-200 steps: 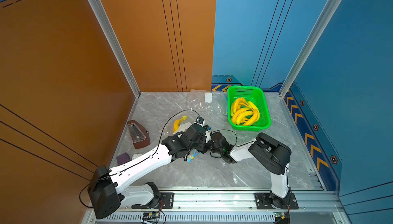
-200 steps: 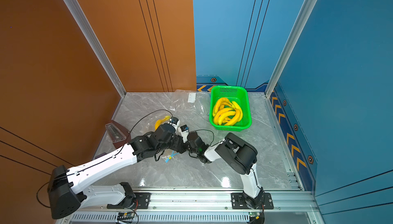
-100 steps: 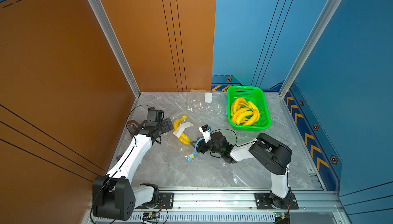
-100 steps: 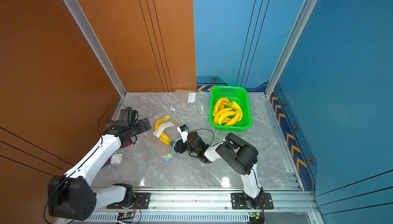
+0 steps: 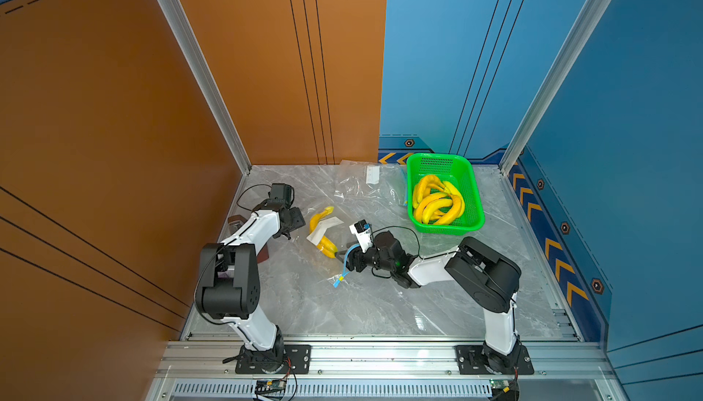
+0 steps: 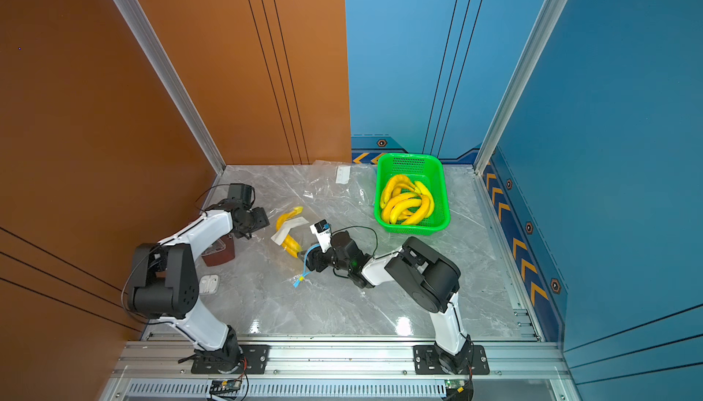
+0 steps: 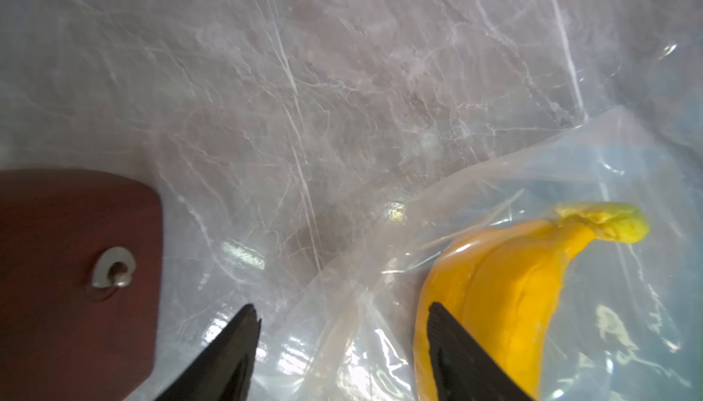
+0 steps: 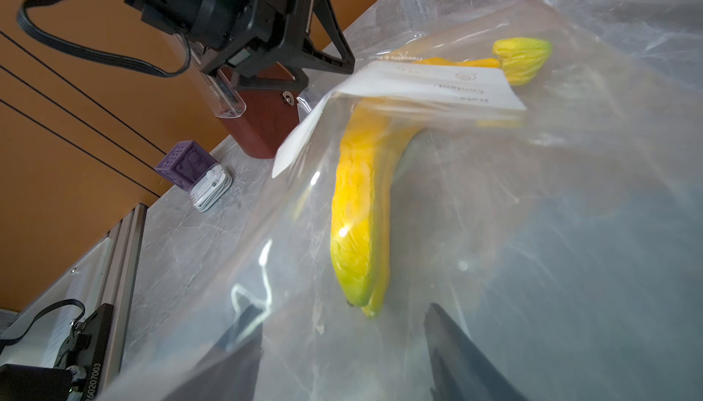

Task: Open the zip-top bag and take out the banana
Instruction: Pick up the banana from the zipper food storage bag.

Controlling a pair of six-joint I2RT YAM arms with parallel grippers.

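Top views: banana lies inside the zip-top bag at mid-frame on the worktop, not yet out.
Left wrist: left fingers spread, gripping nothing, by the bagged stem at lower right. Right wrist: right fingers spread at the bag's near edge, film draped over one; whether the zip is open I cannot tell.

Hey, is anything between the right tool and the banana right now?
Yes, the zip-top bag itself. The banana lies inside it, and in the right wrist view its clear plastic spreads between the right tool and the banana's near tip.
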